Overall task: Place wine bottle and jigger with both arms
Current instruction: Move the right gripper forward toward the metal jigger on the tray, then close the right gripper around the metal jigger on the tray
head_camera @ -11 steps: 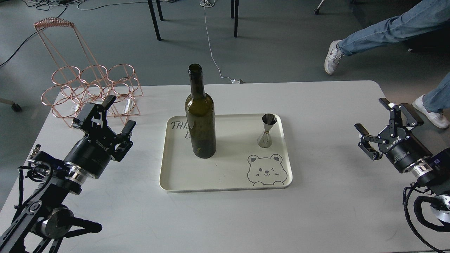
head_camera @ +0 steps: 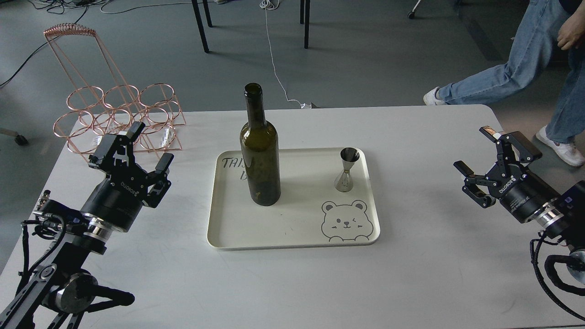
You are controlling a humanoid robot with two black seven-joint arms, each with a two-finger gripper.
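- Bottle and jigger stand upright on the tray, apart, each reachable from its own side.
- My left pincer and right pincer: wide open, empty, flanking the tray.

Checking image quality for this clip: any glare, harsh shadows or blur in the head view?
Head view: even, soft light; the wine bottle and jigger cast only faint shadows on the tray. Small highlights on the jigger, no washout. Table, left gripper and right gripper look sharp.
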